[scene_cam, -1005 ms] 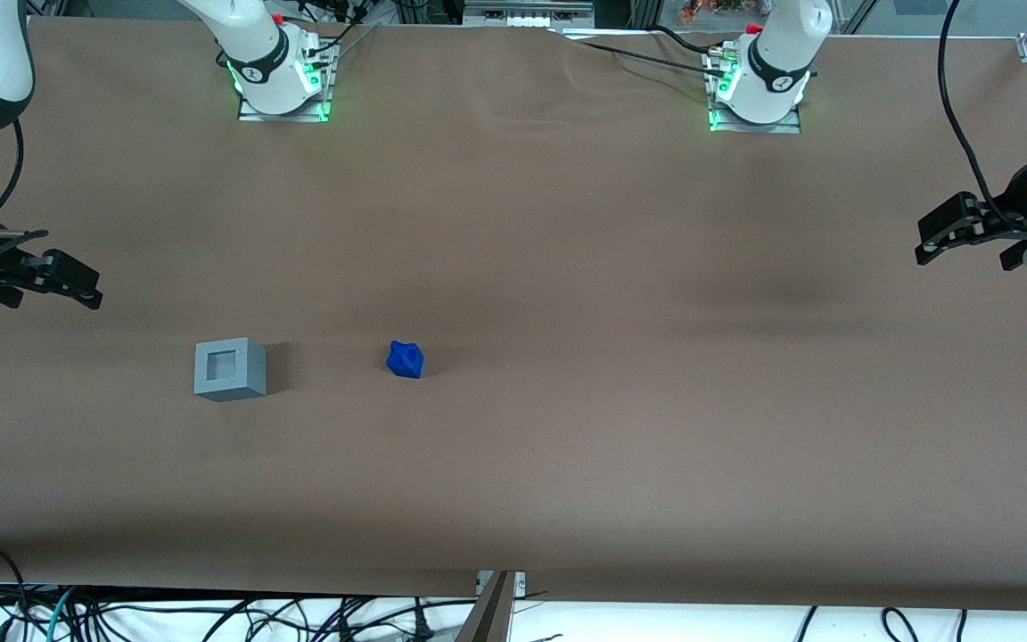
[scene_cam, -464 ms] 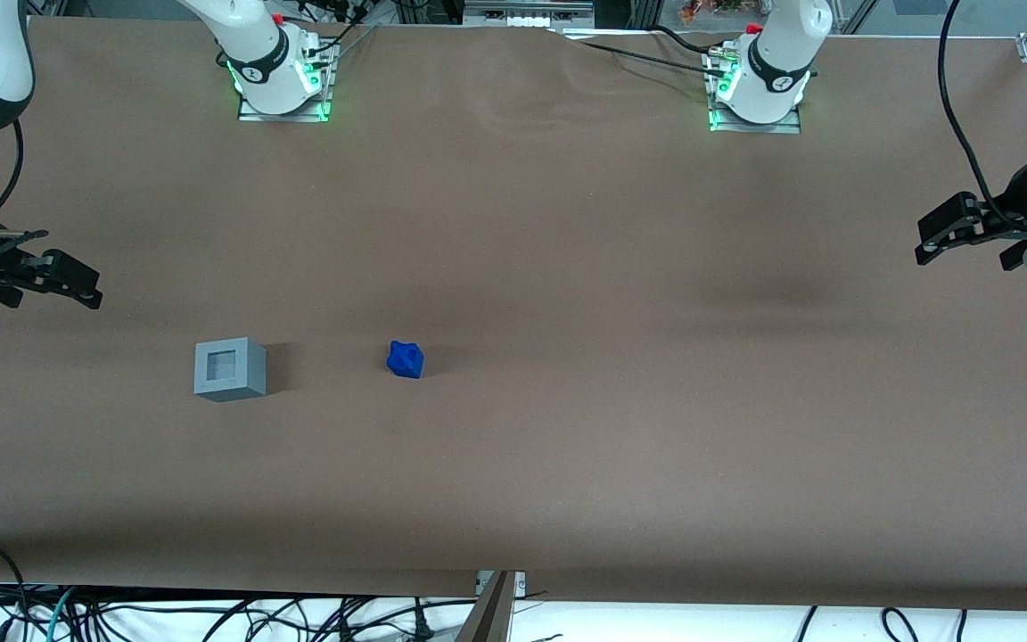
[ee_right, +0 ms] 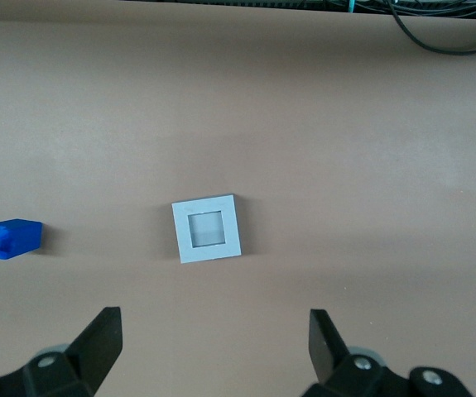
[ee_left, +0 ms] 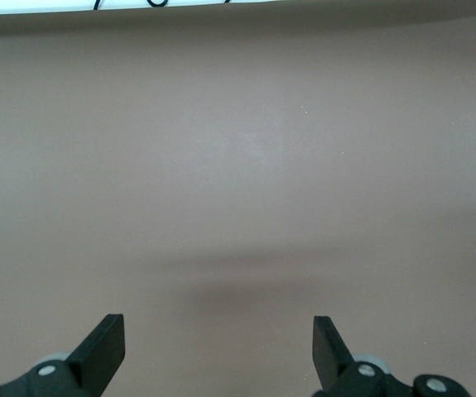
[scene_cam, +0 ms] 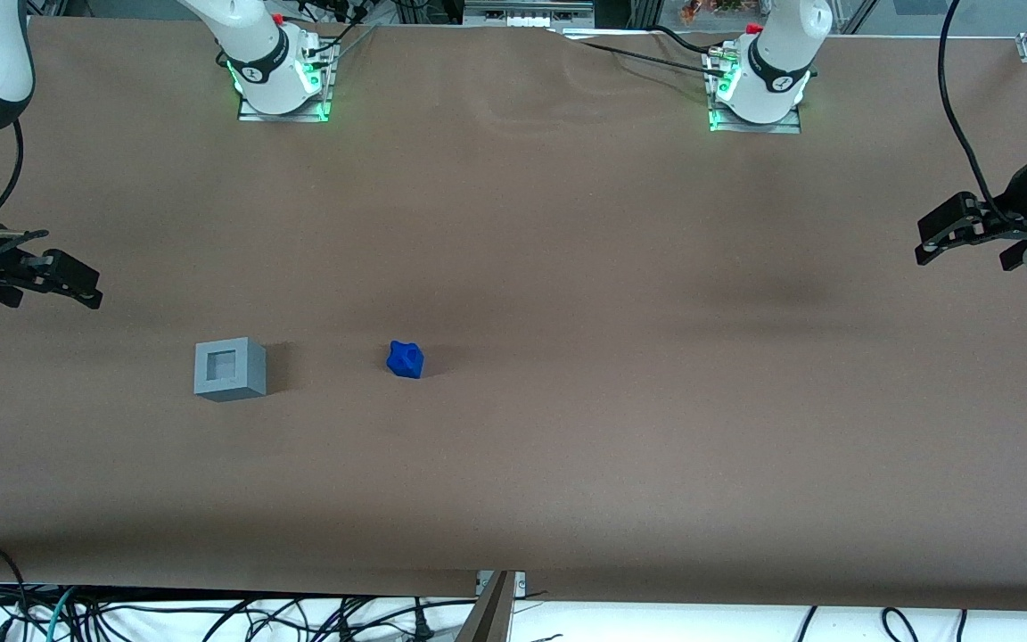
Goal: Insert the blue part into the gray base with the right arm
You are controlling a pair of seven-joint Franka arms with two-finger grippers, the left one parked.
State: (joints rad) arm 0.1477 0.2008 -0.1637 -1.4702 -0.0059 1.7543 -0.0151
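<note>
- Since nothing is gripped yet, the whole next move is judged to hang on one thing: the blue part (scene_cam: 405,359) lies off to the side of the end effector (scene_cam: 77,287), toward the parked arm's end of the counter (scene_cam: 567,267), with the gray base (scene_cam: 229,368) sitting between the two.
- The end effector is seen hovering well above the counter at the working arm's end, fingers (ee_right: 97,339) spread wide and holding nothing. From the right wrist view it's parked nearly over the gray base (ee_right: 208,228), not over the blue part (ee_right: 8,238).
- So a sideways reach past the base is probably called for before any descent.
- The blue part is seen standing upright, well apart from the base. Its long axis can be made out in the wrist view as running straight up from the counter, knobbed end pointing up.
- Bright blue plastic, faceted and lumpy, so flat opposing faces would have to be picked carefully or it could twist in the grip.
- The gray base is a plain light-gray plastic cube, sharp edges, matte, with a square recessed socket facing up. It sits a touch rotated against the wrist camera's frame.
- The counter is covered in a brown, slightly wrinkled matte sheet. Decent friction is guessed.
</note>
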